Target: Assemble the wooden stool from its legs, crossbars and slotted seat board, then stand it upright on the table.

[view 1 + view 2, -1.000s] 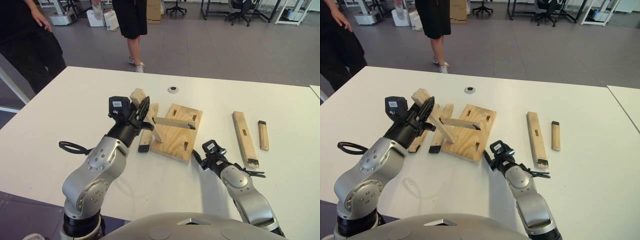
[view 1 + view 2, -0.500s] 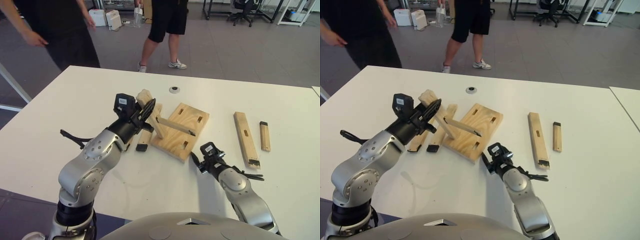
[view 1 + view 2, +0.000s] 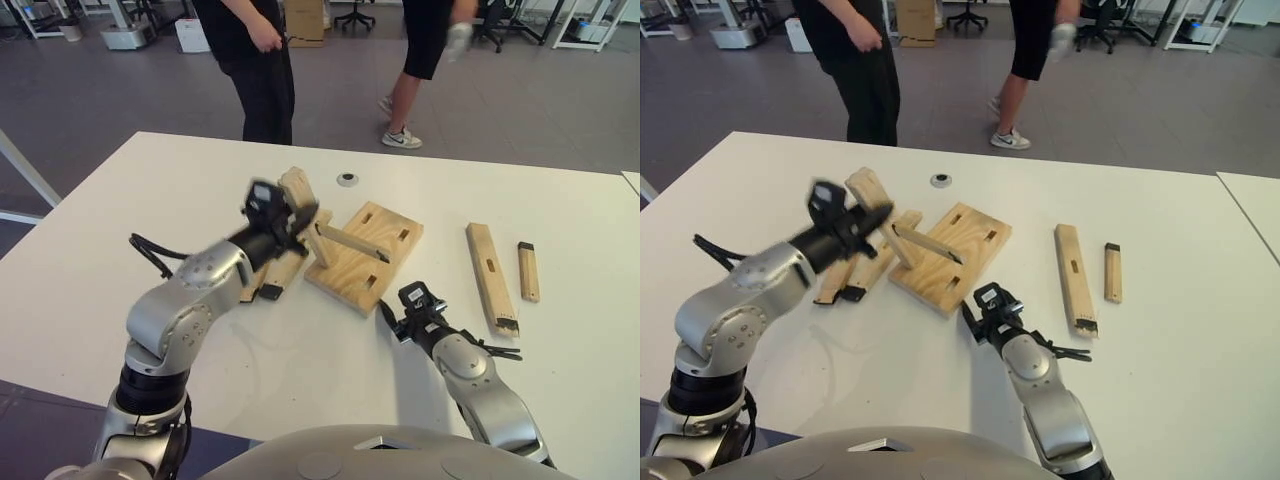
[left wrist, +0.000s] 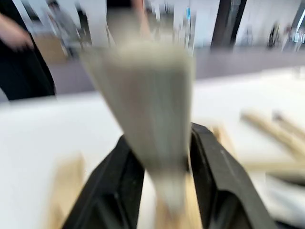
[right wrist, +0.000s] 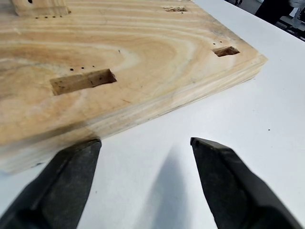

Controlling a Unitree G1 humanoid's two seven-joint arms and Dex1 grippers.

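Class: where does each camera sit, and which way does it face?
Eye views: head, facing forward and down at the table; left gripper, right gripper show.
Left wrist view: left arm, facing the leg in its gripper.
Right wrist view: right arm, facing the seat board between open fingers.
Shared: seat board, in eye and right wrist views.

silver rounded arm shells (image 3: 190,300); black cable loop (image 3: 143,250) at left elbow; black tapered fingers (image 5: 228,191)
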